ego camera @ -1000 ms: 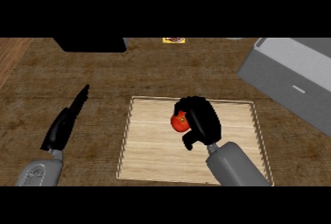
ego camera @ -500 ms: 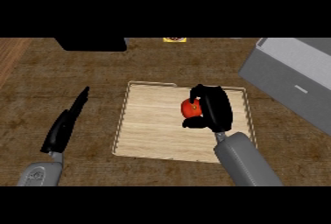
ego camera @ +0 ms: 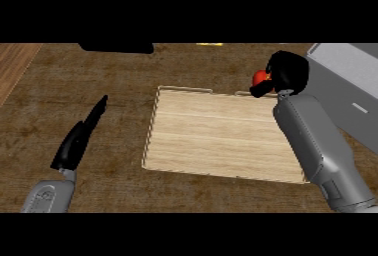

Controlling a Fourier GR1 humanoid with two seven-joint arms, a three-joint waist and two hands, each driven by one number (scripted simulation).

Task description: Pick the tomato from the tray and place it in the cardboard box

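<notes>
Right hand curls round the tomato, beyond the tray; apparently short of the box, so early release would miss it.

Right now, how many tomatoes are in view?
1. The tomato is held in the right hand, past the far right corner of the tray. The hand may hide part of it.

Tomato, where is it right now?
Head view, upper right: the tomato sits in the curled right hand, held past the tray's far right corner, beside the grey box.
</notes>
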